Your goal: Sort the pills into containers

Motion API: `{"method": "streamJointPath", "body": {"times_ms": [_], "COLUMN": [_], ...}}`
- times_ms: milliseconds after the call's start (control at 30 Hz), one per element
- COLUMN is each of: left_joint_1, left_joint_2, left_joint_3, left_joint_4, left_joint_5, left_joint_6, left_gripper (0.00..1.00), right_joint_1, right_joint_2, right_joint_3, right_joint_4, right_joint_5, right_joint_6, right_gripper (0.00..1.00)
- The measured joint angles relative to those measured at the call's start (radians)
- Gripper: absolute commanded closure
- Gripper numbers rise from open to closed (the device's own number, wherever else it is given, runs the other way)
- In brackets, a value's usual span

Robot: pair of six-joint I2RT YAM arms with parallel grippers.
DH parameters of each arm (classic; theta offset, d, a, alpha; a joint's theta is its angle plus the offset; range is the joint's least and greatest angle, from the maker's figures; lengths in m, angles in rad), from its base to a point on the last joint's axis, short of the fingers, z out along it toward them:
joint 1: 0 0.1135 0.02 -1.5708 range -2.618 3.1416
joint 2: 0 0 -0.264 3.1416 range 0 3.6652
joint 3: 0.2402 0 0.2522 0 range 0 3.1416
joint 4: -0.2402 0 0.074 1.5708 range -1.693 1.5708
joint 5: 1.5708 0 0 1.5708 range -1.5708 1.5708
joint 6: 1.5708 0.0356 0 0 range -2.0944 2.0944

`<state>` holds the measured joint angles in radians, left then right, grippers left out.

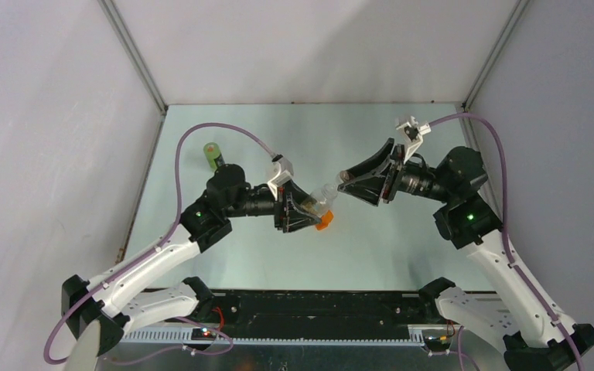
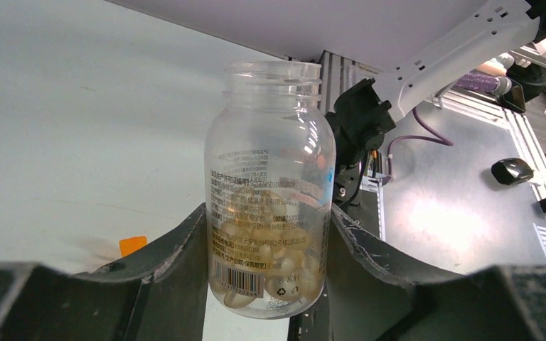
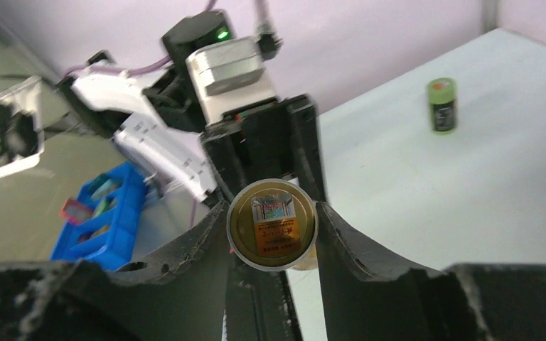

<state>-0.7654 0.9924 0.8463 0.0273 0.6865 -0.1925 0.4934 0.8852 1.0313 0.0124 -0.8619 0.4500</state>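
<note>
Currently, left pincer is clamped on the uncapped vial of pills; right pincer is holding the gold cap.

In my black left hand, the clear vial shows amber-yellow pills, black print and a barcode; just beside that hand, a small orange item on the pale mint tabletop; well apart, a green bottle, dark-labelled.
</note>
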Motion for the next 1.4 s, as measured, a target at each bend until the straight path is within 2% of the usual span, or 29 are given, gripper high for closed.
{"method": "streamJointPath", "body": {"times_ms": [167, 367, 600, 800, 1100, 1167, 1267, 1400], "left_joint_1": [0.0, -0.023, -0.089, -0.138, -0.164, -0.165, -0.165, -0.166], "left_joint_2": [0.0, 0.058, 0.145, 0.235, 0.338, 0.346, 0.365, 0.393], "left_joint_3": [0.0, 0.0, -0.003, -0.003, -0.019, -0.026, -0.027, -0.027], "left_joint_4": [-0.066, -0.198, -0.282, -0.311, -0.321, -0.319, -0.314, -0.299], "left_joint_5": [-0.069, -0.266, -0.423, -0.524, -0.598, -0.607, -0.616, -0.63], "left_joint_6": [0.045, 0.107, 0.161, 0.222, 0.283, 0.29, 0.298, 0.299], "left_gripper": [1.0, 1.0, 1.0, 1.0, 1.0, 1.0, 1.0, 1.0], "right_joint_1": [-0.014, -0.014, -0.019, -0.02, -0.014, -0.006, 0.009, 0.015], "right_joint_2": [-0.006, 0.02, 0.038, 0.118, 0.325, 0.363, 0.404, 0.414], "right_joint_3": [0.006, -0.004, -0.217, -0.354, -0.449, -0.451, -0.452, -0.452], "right_joint_4": [-0.071, -0.254, -0.325, -0.325, -0.205, -0.184, -0.158, -0.147], "right_joint_5": [0.163, 0.528, 0.875, 0.978, 1.041, 1.052, 1.08, 1.094], "right_joint_6": [-0.03, -0.059, -0.046, -0.012, 0.021, 0.022, 0.026, 0.028], "right_gripper": [0.64, 0.65, 0.62, 0.62, 0.63, 0.59, 0.45, 0.32]}}
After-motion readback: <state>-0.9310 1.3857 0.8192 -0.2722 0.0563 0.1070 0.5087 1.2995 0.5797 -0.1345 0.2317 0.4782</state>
